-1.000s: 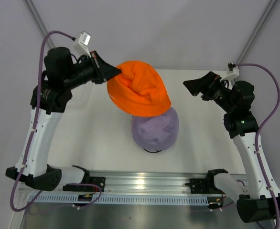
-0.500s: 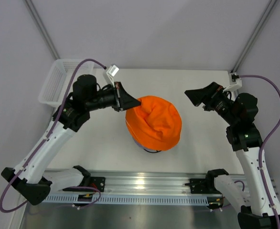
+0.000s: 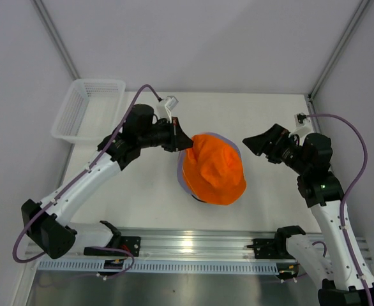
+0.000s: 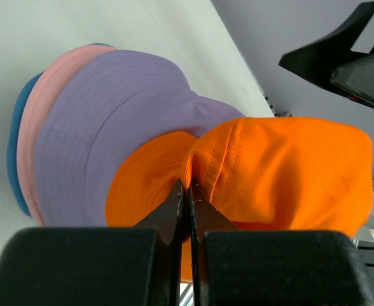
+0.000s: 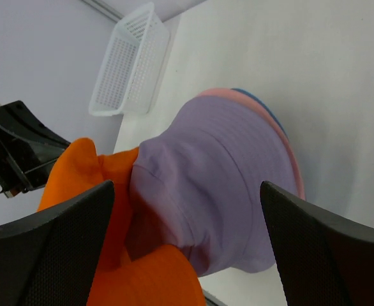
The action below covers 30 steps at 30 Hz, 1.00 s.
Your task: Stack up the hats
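Centring is advised before release: orange hat (image 3: 214,169), pinched at a brim fold by left end effector (image 4: 186,191), is draped off-centre over lavender hat (image 4: 110,115) stacked on pink hat (image 4: 43,108) and blue hat (image 4: 14,146) on the table (image 3: 129,191); right end effector (image 3: 252,143) is held spread, empty.

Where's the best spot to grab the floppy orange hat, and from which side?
Probably its bunched brim edge, coming sideways from the left, as the left hand pinches it now. The orange hat is soft and drapes over the lavender hat, so a thin fold suits a pinch, while the wide round crown would not.
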{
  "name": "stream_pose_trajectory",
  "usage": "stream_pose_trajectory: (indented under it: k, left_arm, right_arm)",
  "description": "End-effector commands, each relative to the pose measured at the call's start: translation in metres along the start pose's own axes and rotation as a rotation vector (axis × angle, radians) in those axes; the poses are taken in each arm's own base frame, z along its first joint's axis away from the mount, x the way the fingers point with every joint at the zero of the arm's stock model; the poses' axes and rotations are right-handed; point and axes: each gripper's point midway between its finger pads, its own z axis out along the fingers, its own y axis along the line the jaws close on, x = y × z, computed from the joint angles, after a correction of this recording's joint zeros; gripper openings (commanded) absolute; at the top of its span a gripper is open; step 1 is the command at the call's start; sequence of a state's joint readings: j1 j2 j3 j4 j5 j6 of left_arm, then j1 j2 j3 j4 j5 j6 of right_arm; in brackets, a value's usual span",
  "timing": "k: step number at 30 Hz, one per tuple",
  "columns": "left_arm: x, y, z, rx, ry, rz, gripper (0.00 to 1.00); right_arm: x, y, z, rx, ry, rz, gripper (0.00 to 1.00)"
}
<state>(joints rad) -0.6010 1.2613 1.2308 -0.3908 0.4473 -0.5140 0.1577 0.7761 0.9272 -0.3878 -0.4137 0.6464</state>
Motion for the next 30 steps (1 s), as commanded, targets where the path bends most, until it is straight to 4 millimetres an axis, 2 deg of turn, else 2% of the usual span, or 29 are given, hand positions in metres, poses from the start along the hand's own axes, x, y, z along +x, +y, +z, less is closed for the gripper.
stream_pose_trajectory:
  k: [1,5,8,12,15,17,21,23,26,28,30]
  left_arm:
    - [-0.005,0.012,0.004,-0.064,-0.017,0.032,0.01]
    - [-0.003,0.0,0.001,0.026,-0.027,0.126,0.01]
    - [-0.016,-0.011,-0.011,0.05,-0.093,0.215,0.02]
    - [-0.046,-0.046,-0.03,0.152,-0.213,0.315,0.01]
    - [-0.061,-0.074,-0.043,0.252,-0.277,0.35,0.01]
    - [-0.065,-0.091,-0.052,0.32,-0.293,0.366,0.01]
    - [-0.068,-0.111,-0.064,0.406,-0.318,0.403,0.01]
    - [-0.069,-0.117,-0.065,0.445,-0.322,0.425,0.01]
    - [-0.068,-0.116,-0.056,0.458,-0.306,0.417,0.01]
    - [-0.067,-0.103,-0.038,0.429,-0.27,0.384,0.01]
    - [-0.057,-0.076,-0.014,0.336,-0.199,0.315,0.01]
  right_arm:
    - [0.009,0.008,-0.002,-0.05,0.034,-0.012,0.99]
    - [0.019,0.013,-0.003,-0.086,0.077,0.014,1.0]
    - [0.029,0.021,-0.004,-0.131,0.105,0.036,1.0]
    - [0.034,0.023,-0.006,-0.134,0.109,0.041,1.0]
    - [0.034,0.022,-0.008,-0.126,0.099,0.035,1.0]
    - [0.033,0.023,-0.009,-0.127,0.096,0.032,1.0]
    - [0.033,0.027,-0.011,-0.145,0.099,0.026,1.0]
    - [0.032,0.029,-0.012,-0.153,0.097,0.026,1.0]
    - [0.031,0.032,-0.013,-0.167,0.09,0.023,1.0]
    - [0.029,0.032,-0.015,-0.165,0.075,0.024,1.0]
    - [0.026,0.036,-0.019,-0.173,0.059,0.018,1.0]
